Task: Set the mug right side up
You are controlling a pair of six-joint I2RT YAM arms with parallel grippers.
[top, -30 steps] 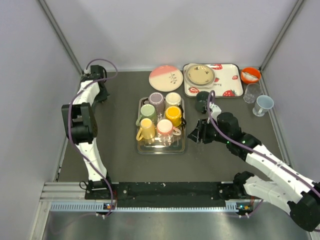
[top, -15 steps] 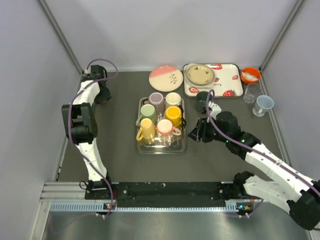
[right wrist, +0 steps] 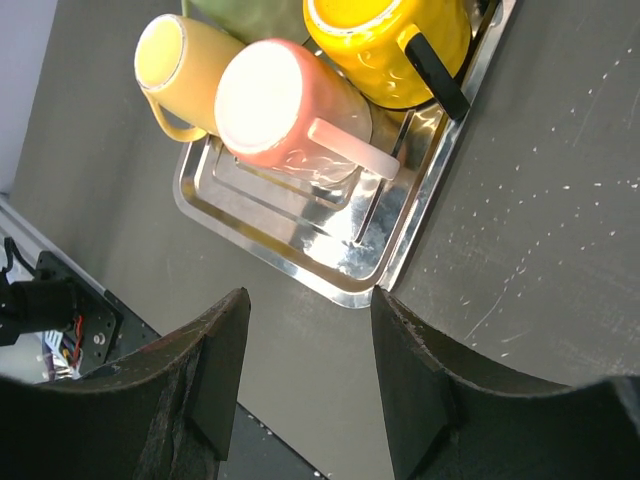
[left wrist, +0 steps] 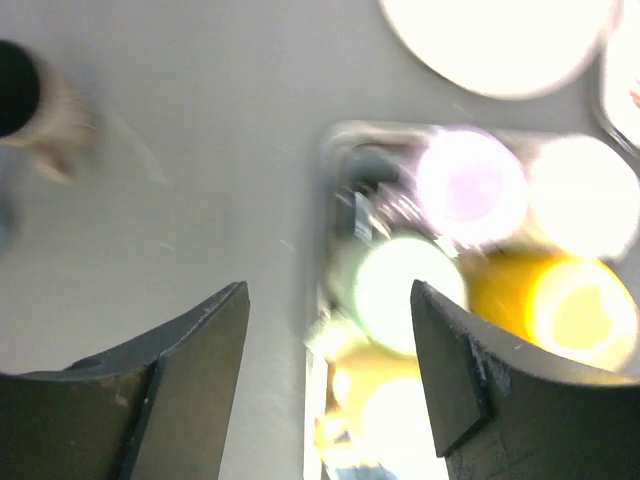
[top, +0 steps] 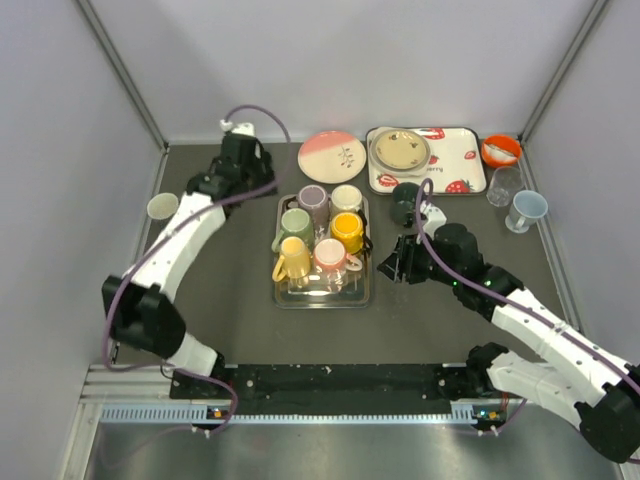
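A cream mug (top: 163, 207) stands on the dark table at the far left with its mouth up; in the left wrist view a brown mug (left wrist: 20, 95) with a dark inside is a blur at the top left. My left gripper (top: 262, 182) hovers open and empty beside the back left corner of the steel tray (top: 281, 296), well right of that mug. In its own view the left gripper (left wrist: 328, 330) has nothing between the fingers. Several coloured mugs sit on the tray, apparently bottom up, among them a pink one (right wrist: 285, 110). My right gripper (top: 392, 266) (right wrist: 308, 310) is open off the tray's front right corner.
A dark green mug (top: 404, 203) stands on the table right of the tray. At the back are a pink plate (top: 331, 156), a strawberry tray (top: 450, 175) carrying a plate, an orange bowl (top: 500, 150) and two cups (top: 525, 210). Walls close both sides.
My left arm has swung from the back left corner over to the tray, and its jaws have opened. The cream mug now shows where the arm was. The right arm has stayed still.
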